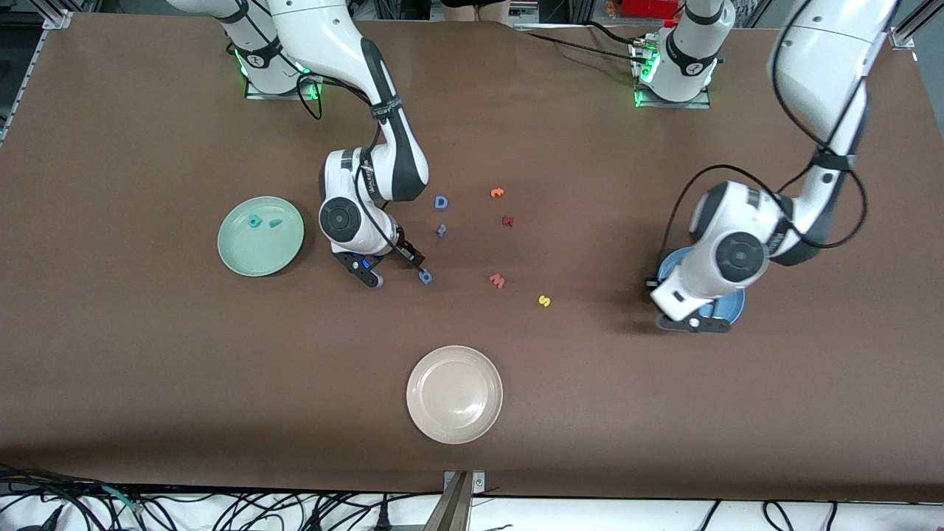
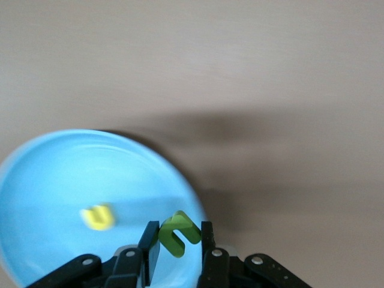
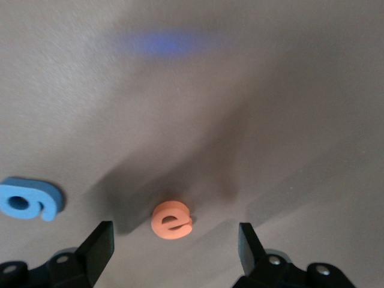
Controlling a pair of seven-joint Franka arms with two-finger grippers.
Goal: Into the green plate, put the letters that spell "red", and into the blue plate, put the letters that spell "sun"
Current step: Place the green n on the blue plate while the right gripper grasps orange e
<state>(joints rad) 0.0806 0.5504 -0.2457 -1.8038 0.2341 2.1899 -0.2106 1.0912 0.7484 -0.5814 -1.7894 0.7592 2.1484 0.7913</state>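
A: Where is the orange e point(image 3: 172, 219) right now?

B: Flat on the brown table point(image 1: 147, 383), directly under the right gripper point(image 3: 174, 243). In the right wrist view it sits between the two spread fingers point(image 3: 99, 246), touched by neither. The front view hides it under the right wrist.

A: So the right hand holds nothing?

B: Nothing. Its jaws stand wide, straddling the letter. The move turns on that gap: the e lies about on the midline, so I judge the hand needs no sideways correction as the jaws close. It is round, so its long axis hardly matters.

A: And the plate it goes to?

B: The green plate point(image 1: 243, 258) is just beside that arm, toward its end of the table, with two teal letters point(image 1: 263, 221) already in it. A blue letter point(image 3: 30, 206) lies near the e.

A: The left arm?

B: The left gripper point(image 2: 178, 240) is clenched on the green n point(image 2: 177, 233), over the rim of the blue plate point(image 2: 54, 186). A yellow letter point(image 2: 98, 216), probably the u, is blurred inside. The yellow s point(image 1: 544, 300) lies on the table, between the two arms.
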